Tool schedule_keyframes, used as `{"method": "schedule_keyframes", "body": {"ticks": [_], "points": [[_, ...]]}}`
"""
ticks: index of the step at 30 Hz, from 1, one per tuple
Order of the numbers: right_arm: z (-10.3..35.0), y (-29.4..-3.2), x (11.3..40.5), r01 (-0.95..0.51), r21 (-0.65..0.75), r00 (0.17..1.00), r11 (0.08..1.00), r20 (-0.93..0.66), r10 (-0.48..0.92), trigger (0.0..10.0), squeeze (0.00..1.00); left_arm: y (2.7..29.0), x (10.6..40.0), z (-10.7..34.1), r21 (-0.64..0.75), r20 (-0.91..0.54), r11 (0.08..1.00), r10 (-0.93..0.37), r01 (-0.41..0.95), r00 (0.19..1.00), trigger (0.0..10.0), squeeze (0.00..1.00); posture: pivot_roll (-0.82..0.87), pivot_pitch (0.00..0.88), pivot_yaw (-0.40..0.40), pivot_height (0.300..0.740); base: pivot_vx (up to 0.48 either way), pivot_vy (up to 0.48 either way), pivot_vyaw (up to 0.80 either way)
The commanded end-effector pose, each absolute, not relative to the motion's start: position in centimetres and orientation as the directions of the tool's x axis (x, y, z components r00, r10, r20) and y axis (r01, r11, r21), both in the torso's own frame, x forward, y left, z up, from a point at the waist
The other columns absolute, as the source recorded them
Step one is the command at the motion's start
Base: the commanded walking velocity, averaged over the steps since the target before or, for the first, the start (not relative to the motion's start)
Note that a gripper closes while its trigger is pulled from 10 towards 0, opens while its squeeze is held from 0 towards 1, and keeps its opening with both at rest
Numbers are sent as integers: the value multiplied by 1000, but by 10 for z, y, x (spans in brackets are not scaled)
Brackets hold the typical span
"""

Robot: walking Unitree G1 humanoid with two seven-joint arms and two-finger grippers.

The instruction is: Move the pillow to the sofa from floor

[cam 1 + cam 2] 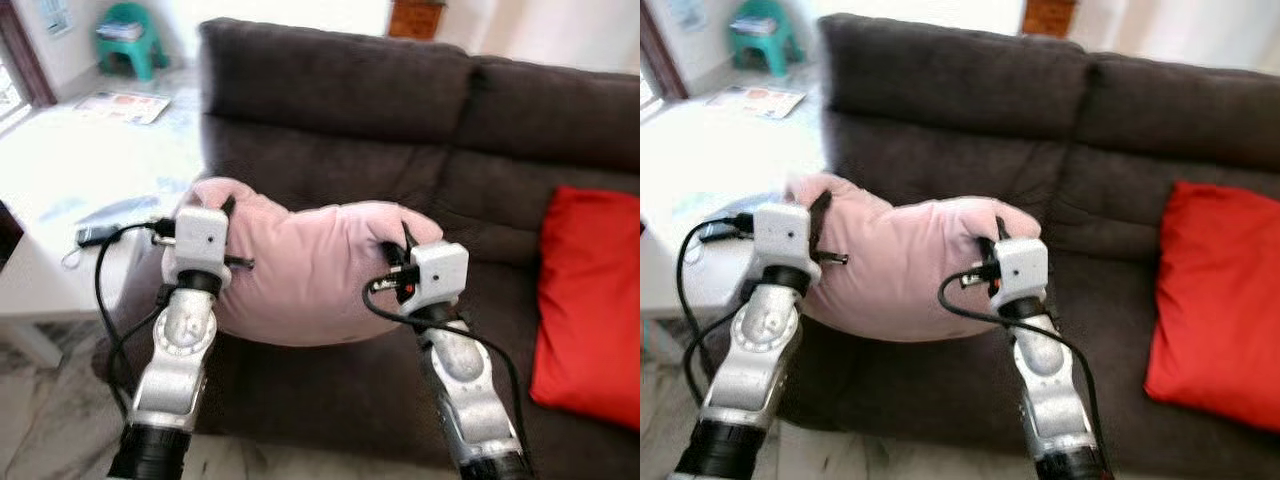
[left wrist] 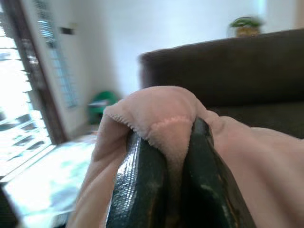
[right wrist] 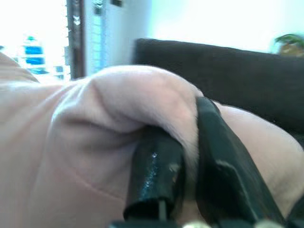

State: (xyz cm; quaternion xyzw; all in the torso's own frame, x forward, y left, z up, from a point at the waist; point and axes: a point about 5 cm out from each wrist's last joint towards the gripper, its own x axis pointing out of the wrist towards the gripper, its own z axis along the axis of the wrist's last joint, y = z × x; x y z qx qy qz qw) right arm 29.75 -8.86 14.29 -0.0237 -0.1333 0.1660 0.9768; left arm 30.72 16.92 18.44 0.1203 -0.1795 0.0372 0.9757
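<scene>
A soft pink pillow (image 1: 310, 270) hangs between my two arms, held up in front of the dark brown sofa (image 1: 420, 120) at about seat height. My left gripper (image 1: 226, 210) is shut on the pillow's left corner; in the left wrist view the pink cloth is pinched between both black fingers (image 2: 142, 180). My right gripper (image 1: 405, 240) is shut on the right corner, and the right wrist view shows a fold of the pillow (image 3: 128, 104) bulging over its fingers (image 3: 218, 161).
A red cushion (image 1: 585, 300) leans on the sofa's right seat. A white table (image 1: 60, 190) with a small black device on it stands at the left. A teal stool (image 1: 130, 35) and a magazine (image 1: 125, 105) lie beyond it.
</scene>
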Motion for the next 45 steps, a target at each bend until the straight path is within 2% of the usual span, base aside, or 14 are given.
{"method": "schedule_keyframes", "body": {"ticks": [1, 5, 14, 30, 34, 36, 45], "points": [[157, -88, 298, -331, -109, 884, 937, 311, 348, 10000, 0, 147, 307, 201, 219, 425, 974, -52, -48, 904, 10000, 0, 45, 0, -69, 740, 300, 0, 0], [157, -88, 297, -340, -122, 879, 933, 312, 361, 10000, 0, 147, 307, 200, 216, 423, 975, -50, -48, 905, 10000, 0, 44, 0, -70, 740, 298, 0, 0], [155, -86, 295, -361, -133, 873, 923, 300, 384, 10000, 0, 146, 307, 199, 210, 421, 976, -46, -48, 906, 10000, 0, 41, 0, -73, 740, 300, 0, 792], [151, -93, 298, -315, -102, 906, 944, 265, 331, 10000, 0, 142, 307, 193, 189, 393, 982, -78, 2, 916, 10000, 0, 37, 0, -73, 740, 298, 0, 0], [147, -98, 302, -277, -87, 927, 957, 238, 290, 10000, 0, 137, 308, 188, 165, 363, 985, -110, 53, 925, 10000, 0, 37, 0, -73, 740, 263, 0, 0], [148, -101, 303, -262, -72, 929, 962, 252, 271, 10000, 0, 129, 308, 179, 104, 307, 981, -187, 163, 933, 10000, 0, 38, 0, -73, 740, 0, 0, 0], [140, -107, 307, -204, -112, 955, 973, 195, 223, 10000, 0, 108, 303, 153, -10, 143, 930, -362, 367, 921, 10000, 0, 41, 0, -74, 740, 0, 0, 0]]}}
